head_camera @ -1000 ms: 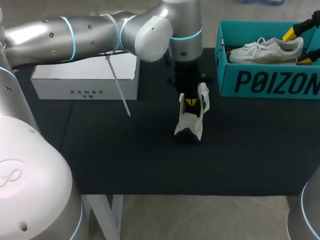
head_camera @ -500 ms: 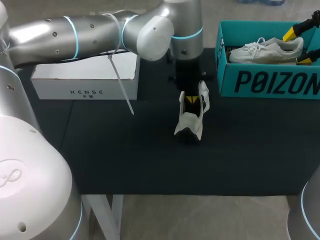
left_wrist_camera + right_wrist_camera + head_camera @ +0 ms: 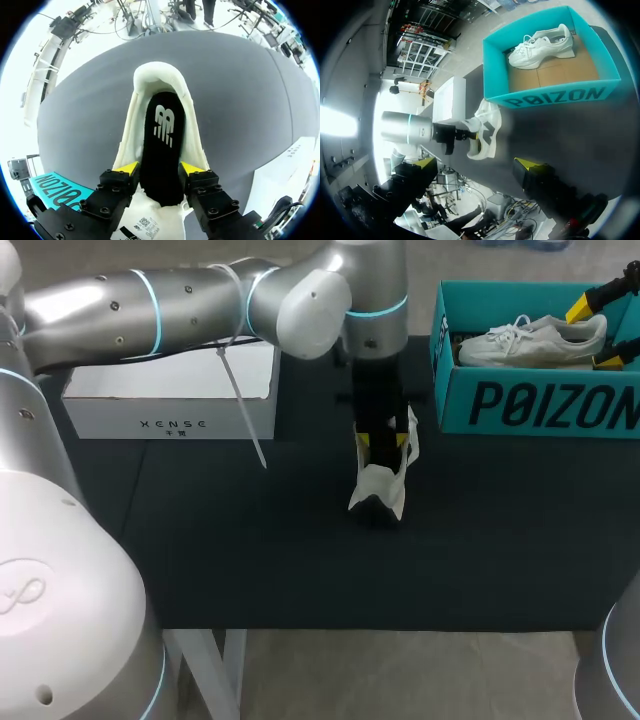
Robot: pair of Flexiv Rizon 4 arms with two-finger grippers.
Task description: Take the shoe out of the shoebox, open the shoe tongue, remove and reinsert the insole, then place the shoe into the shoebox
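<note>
A white shoe point(image 3: 383, 485) stands on the black mat point(image 3: 250, 550), heel end toward the front. Its black insole point(image 3: 162, 145) lies inside it. My left gripper point(image 3: 384, 439) is at the shoe's mouth, open, one yellow tip on each side of the insole's near end point(image 3: 159, 170). A second white shoe point(image 3: 535, 340) lies in the teal shoebox point(image 3: 540, 400) at the back right. My right gripper point(image 3: 594, 334) hangs open over that box's right end. In the right wrist view its fingers point(image 3: 475, 164) stand wide apart with nothing between them, the shoebox point(image 3: 555, 95) and the mat's shoe point(image 3: 485, 132) far ahead.
A white carton point(image 3: 170, 400) sits at the back left of the mat. A white cable tie point(image 3: 240, 415) hangs from my left arm over it. The mat's front half is bare.
My left gripper's fingers have parted from shut and now straddle the insole's end. The shoe, the shoebox and my right arm have stayed put.
</note>
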